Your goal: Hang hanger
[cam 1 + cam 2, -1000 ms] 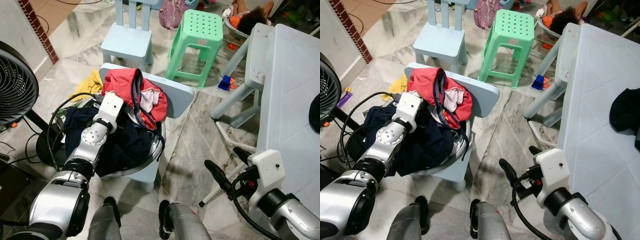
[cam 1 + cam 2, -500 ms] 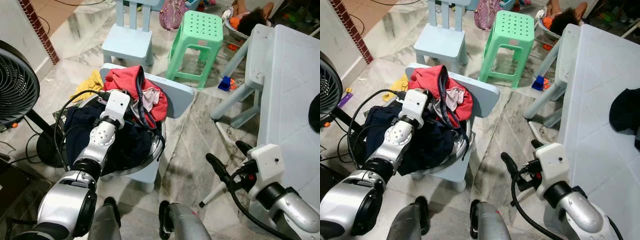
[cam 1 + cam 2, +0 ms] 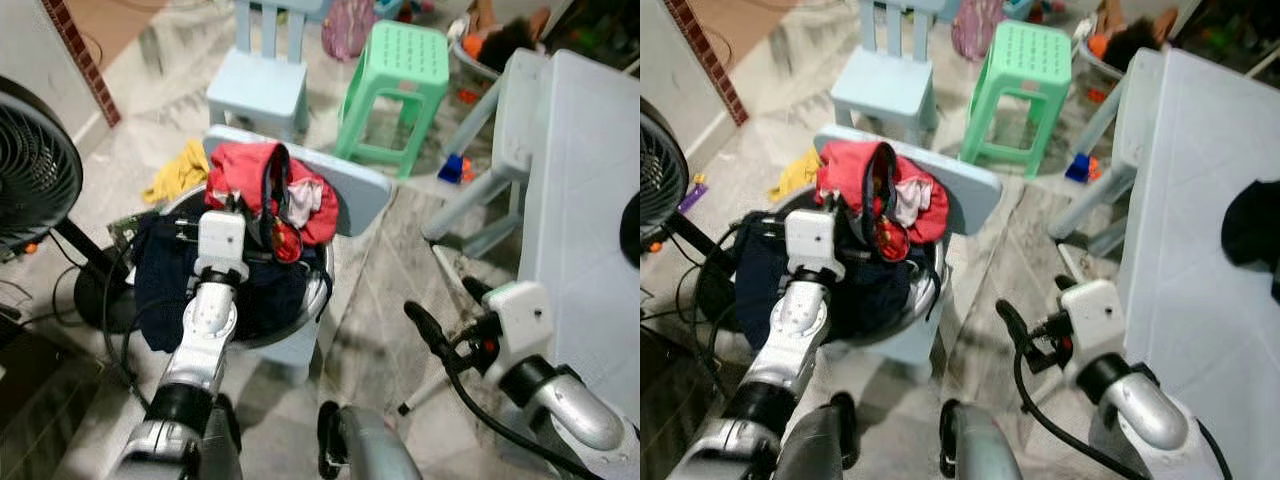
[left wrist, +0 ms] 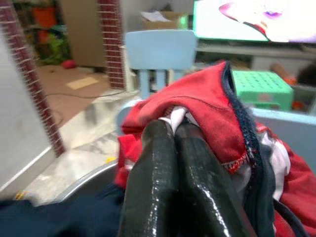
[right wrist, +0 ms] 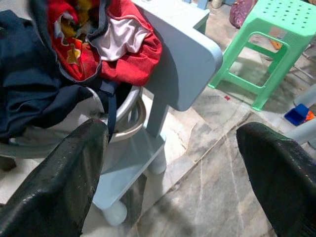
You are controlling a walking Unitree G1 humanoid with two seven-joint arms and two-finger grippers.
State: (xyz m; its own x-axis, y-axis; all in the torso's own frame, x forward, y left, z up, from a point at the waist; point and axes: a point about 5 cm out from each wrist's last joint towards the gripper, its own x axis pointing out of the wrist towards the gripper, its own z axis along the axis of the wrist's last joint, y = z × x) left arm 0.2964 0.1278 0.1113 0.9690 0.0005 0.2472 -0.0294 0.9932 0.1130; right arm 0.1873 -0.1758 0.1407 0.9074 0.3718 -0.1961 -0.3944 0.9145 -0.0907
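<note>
A red garment (image 3: 240, 165) with dark blue trim lies on top of a navy garment (image 3: 160, 280), both heaped in a metal basin (image 3: 315, 295) on a pale blue child's chair (image 3: 355, 190). My left gripper (image 4: 173, 129) is shut, its tips pressed against the red cloth where a bit of white fabric shows. I cannot tell whether cloth is pinched between them. My right gripper (image 3: 450, 310) hangs open low over the floor to the right of the chair, nothing between its fingers (image 5: 64, 182).
A black fan (image 3: 35, 170) and cables stand at the left. Behind the chair are a second blue chair (image 3: 255, 85), a green stool (image 3: 400, 60) and a yellow cloth (image 3: 180, 170). A white table (image 3: 590, 200) fills the right. A white rod (image 3: 425, 390) lies on the floor.
My left forearm has swung inward and now points straight ahead at the clothes, the wrist a little farther from the red garment. The right gripper has barely shifted. The picture is slightly blurred.
</note>
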